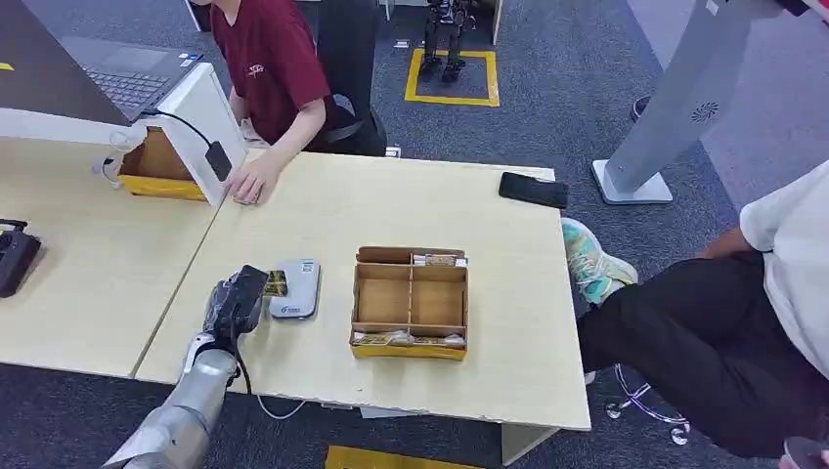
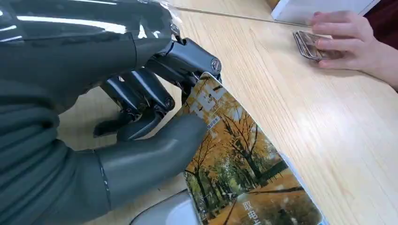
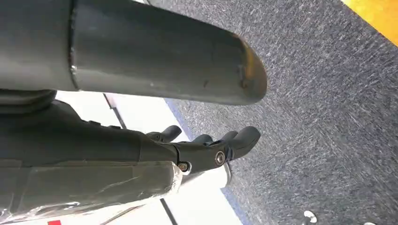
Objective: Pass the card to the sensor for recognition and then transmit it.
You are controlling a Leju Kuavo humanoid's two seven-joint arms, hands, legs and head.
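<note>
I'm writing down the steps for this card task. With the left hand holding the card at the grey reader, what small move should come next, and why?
Probably hold the card flat over the reader for a moment. The left hand pinches it between thumb and fingers, with its far end lying over the reader, so recognition looks under way. Passing it on comes after.

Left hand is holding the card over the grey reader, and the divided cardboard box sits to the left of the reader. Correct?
Not quite. The left hand does hold the card at the grey reader, but the divided cardboard box sits on the reader's right, not its left. The head view shows this.
</note>
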